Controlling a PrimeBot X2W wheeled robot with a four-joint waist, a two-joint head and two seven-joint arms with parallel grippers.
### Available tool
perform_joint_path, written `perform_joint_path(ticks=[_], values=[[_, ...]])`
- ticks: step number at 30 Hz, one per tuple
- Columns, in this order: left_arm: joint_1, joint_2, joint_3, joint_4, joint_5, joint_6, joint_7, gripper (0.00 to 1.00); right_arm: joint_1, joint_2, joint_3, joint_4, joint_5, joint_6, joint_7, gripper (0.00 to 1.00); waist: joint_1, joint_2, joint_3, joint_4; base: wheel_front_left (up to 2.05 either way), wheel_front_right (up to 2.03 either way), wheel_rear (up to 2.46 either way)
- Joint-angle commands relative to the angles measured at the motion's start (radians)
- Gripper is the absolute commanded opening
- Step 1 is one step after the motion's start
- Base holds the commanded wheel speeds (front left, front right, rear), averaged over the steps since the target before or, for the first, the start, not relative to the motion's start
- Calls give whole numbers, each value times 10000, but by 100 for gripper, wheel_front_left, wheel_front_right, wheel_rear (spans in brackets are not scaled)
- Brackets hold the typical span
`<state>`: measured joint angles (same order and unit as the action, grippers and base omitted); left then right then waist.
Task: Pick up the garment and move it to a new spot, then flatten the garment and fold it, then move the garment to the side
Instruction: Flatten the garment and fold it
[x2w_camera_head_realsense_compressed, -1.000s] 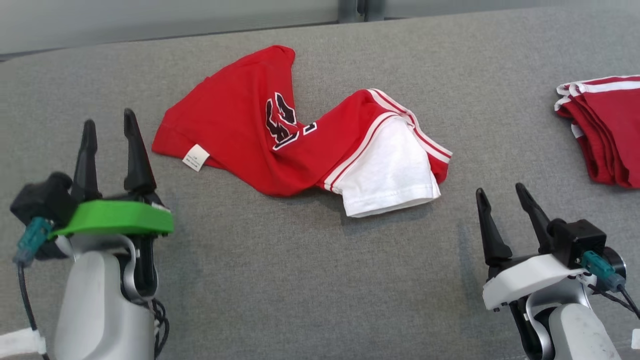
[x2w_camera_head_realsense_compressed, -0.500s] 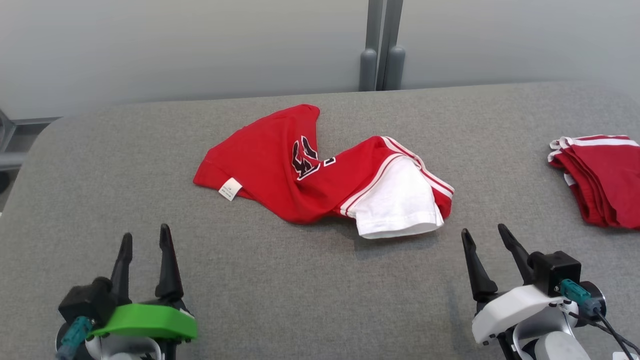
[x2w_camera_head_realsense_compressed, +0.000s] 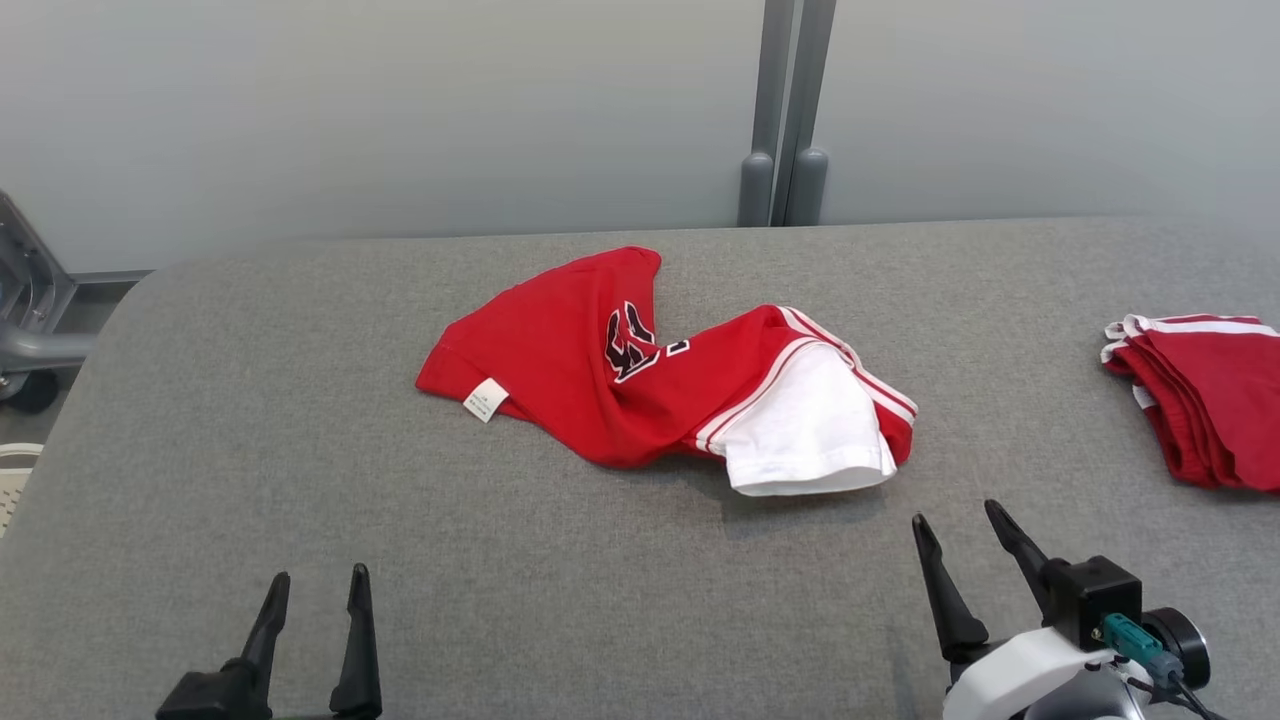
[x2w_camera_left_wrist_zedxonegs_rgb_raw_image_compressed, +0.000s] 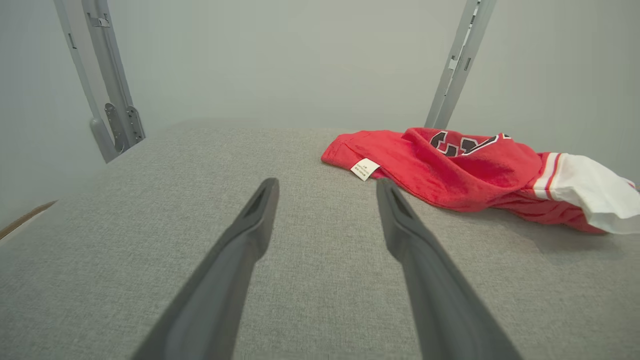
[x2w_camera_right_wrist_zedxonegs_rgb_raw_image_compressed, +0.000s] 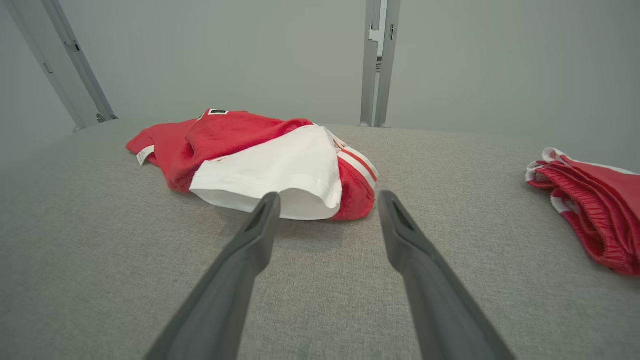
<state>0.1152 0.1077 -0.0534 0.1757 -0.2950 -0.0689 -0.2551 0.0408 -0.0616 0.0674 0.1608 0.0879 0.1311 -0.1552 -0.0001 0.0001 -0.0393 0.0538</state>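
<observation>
The left gripper (x2w_camera_head_realsense_compressed: 318, 578) sits at the near left with its fingers spread wide and nothing between them. It is low over the bare grey table (x2w_camera_head_realsense_compressed: 250, 450). In the left wrist view the left gripper (x2w_camera_left_wrist_zedxonegs_rgb_raw_image_compressed: 326, 185) points toward the far side, and the garment (x2w_camera_left_wrist_zedxonegs_rgb_raw_image_compressed: 450, 170) lies ahead and to the right, apart from the tips.

The right gripper (x2w_camera_head_realsense_compressed: 955, 515) sits at the near right, also released and empty. In the right wrist view the right gripper (x2w_camera_right_wrist_zedxonegs_rgb_raw_image_compressed: 328, 196) aims at the garment's white sleeve (x2w_camera_right_wrist_zedxonegs_rgb_raw_image_compressed: 280, 170), close to it but not touching.

The garment (x2w_camera_head_realsense_compressed: 560, 370) lies crumpled and twisted near the middle of the table, toward the far edge. It is red with dark lettering, and a white label (x2w_camera_head_realsense_compressed: 486, 400) shows at its left hem. The white sleeve (x2w_camera_head_realsense_compressed: 805, 440) with its striped band forms the right end, nearest the right gripper.

Well apart at the far right lies a folded red pile (x2w_camera_head_realsense_compressed: 1215, 400) with white trim. Behind the table stands a grey post (x2w_camera_head_realsense_compressed: 785, 130) against a pale wall (x2w_camera_head_realsense_compressed: 400, 110).
</observation>
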Motion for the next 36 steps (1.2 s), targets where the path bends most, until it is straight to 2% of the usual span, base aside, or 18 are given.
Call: perform_joint_path(ticks=[1, 3, 8, 30, 33, 36], values=[[211, 134, -89, -78, 123, -33, 18, 100, 191, -65, 0, -57, -135, -8, -59, 100, 1, -1, -19, -17, 0, 0, 0], [349, 403, -327, -111, 340, -185, -5, 100, 318, -88, -41, -78, -188, -8, -7, 100, 1, -1, -16, -18, 0, 0, 0], [542, 569, -531, 40, 288, -289, 5, 100, 516, -56, -277, -105, -297, -8, 121, 100, 1, -1, 49, -10, 0, 0, 0], [141, 735, -670, 294, 71, -245, 46, 100, 276, 83, -291, -123, -202, -8, 177, 100, 1, -1, 203, -6, 0, 0, 0], [54, 747, -683, 286, 7, -252, 149, 100, 233, 90, -271, -107, 0, -8, 383, 100, 1, -1, 218, -7, 0, 0, 0], [-251, 833, -767, 269, -63, -332, 388, 100, 32, 98, -115, -209, 413, -8, 1152, 100, 1, -1, 285, -27, 0, 0, 0]])
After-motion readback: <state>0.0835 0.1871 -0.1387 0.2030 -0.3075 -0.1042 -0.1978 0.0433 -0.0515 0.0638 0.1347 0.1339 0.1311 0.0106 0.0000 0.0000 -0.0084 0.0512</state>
